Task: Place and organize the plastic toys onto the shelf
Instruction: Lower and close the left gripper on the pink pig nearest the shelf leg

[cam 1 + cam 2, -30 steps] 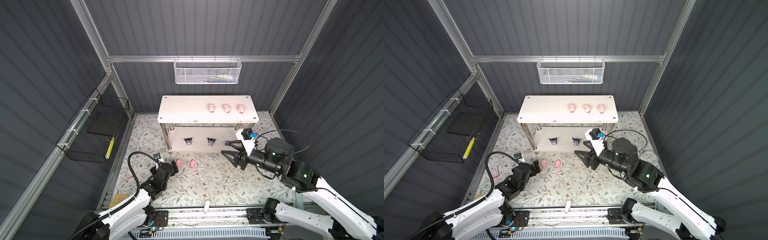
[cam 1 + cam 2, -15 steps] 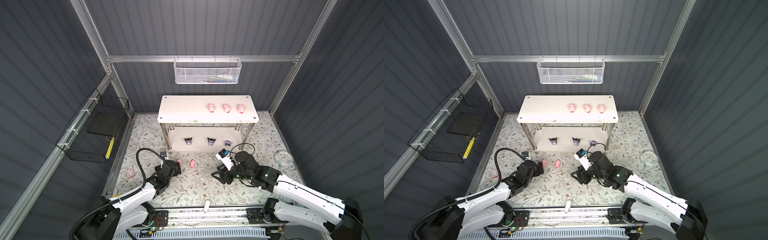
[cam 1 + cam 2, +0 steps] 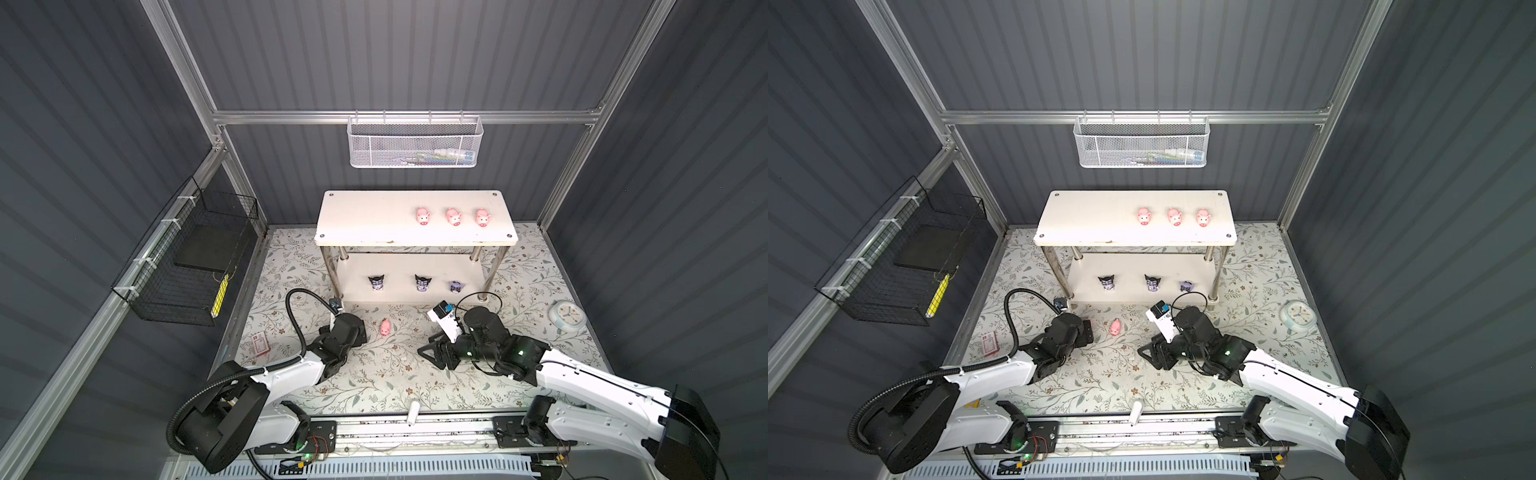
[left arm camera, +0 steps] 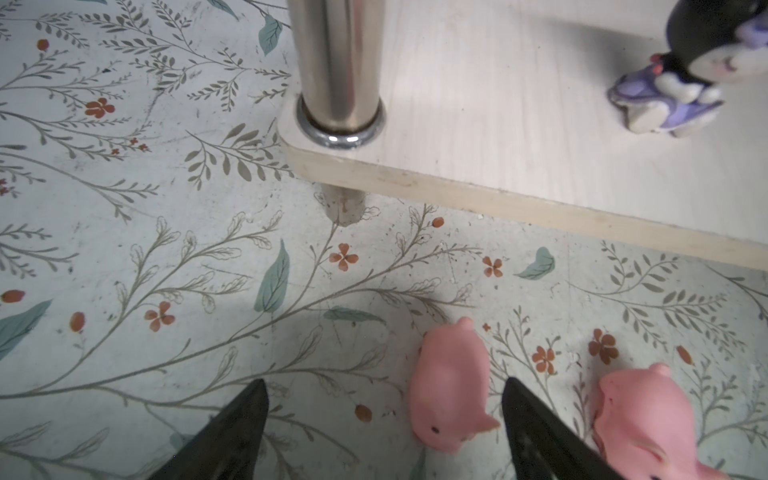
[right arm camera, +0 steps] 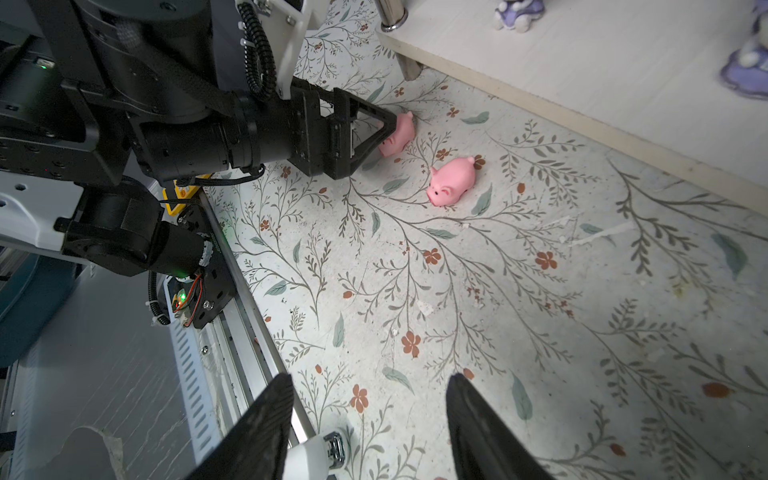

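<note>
In both top views the left gripper (image 3: 360,332) sits low over the floral mat (image 3: 519,266) in front of the shelf (image 3: 365,220). Its fingers are tucked under its own wrist, so its spread cannot be told from here. The right gripper (image 3: 434,358) lies near the mat's middle, black triangular fingers apart, nothing between them. The shelf is two pale flat boards on round chrome legs (image 3: 332,270). Three pink pigs (image 3: 454,216) stand in a row on the top board. Three black-eared figurines (image 3: 422,282) stand in a row on the lower one, the end one paler purple. A free pig (image 3: 385,327) lies on the mat just beside the left gripper. In the left wrist view the left gripper (image 4: 384,384) stands released and wide. Its matte, pointed black fingers (image 4: 237,428) straddle a second pig (image 4: 449,395), smooth and rounded, which lies close against one finger and well clear of the other, unpinched. The free pig (image 4: 648,424) lies just outside that finger. Beyond, one of the chrome legs (image 4: 338,62), polished, enters the corner of the lower board, which is pale wood grain with a raw lighter edge. In the right wrist view the right gripper (image 5: 370,376) is released and empty, its grainy dark fingers (image 5: 266,419) above the front edge of the mat. Farther off, the left gripper's open-framed fingertip covers part of the second pig (image 5: 402,131).
</note>
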### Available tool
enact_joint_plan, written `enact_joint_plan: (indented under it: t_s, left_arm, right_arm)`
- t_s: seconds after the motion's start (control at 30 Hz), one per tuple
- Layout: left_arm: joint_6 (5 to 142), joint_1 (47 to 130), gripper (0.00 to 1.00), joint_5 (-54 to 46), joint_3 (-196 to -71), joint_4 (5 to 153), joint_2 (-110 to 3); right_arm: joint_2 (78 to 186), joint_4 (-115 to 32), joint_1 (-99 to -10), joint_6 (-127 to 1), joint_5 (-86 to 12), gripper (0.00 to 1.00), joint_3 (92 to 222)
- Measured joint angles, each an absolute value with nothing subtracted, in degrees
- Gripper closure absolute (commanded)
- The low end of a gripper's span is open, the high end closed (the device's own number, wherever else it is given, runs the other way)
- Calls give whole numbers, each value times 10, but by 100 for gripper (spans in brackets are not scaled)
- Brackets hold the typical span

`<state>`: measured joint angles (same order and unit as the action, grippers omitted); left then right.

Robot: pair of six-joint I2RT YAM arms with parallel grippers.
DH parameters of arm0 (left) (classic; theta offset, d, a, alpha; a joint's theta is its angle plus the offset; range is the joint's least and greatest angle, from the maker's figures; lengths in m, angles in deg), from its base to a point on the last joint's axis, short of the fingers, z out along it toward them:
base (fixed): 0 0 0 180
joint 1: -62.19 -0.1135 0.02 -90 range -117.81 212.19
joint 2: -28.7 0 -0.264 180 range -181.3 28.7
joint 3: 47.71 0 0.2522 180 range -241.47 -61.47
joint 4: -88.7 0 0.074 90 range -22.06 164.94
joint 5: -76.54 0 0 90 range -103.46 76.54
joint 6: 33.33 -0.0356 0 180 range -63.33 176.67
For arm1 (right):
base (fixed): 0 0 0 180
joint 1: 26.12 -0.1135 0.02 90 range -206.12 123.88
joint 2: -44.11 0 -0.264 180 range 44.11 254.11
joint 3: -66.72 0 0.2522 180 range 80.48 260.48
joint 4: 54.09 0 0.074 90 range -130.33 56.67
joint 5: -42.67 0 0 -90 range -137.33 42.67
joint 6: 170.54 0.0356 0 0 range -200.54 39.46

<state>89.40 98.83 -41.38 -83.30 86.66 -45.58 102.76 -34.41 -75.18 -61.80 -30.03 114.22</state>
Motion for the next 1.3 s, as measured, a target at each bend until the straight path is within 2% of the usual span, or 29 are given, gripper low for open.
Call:
enact_joint_plan:
  t_s: [0.5, 0.87, 1.3]
  left_arm:
    - [899, 988, 16, -392, -839, 904, -497]
    - [904, 988, 27, -377, -839, 927, -525]
    - [908, 988, 28, -374, -847, 948, -545]
  right_arm:
    - [1049, -361, -751, -614, -297, 39, 1136]
    - [1056, -365, -750, -613, -297, 39, 1136]
    - [1059, -365, -749, -611, -297, 39, 1136]
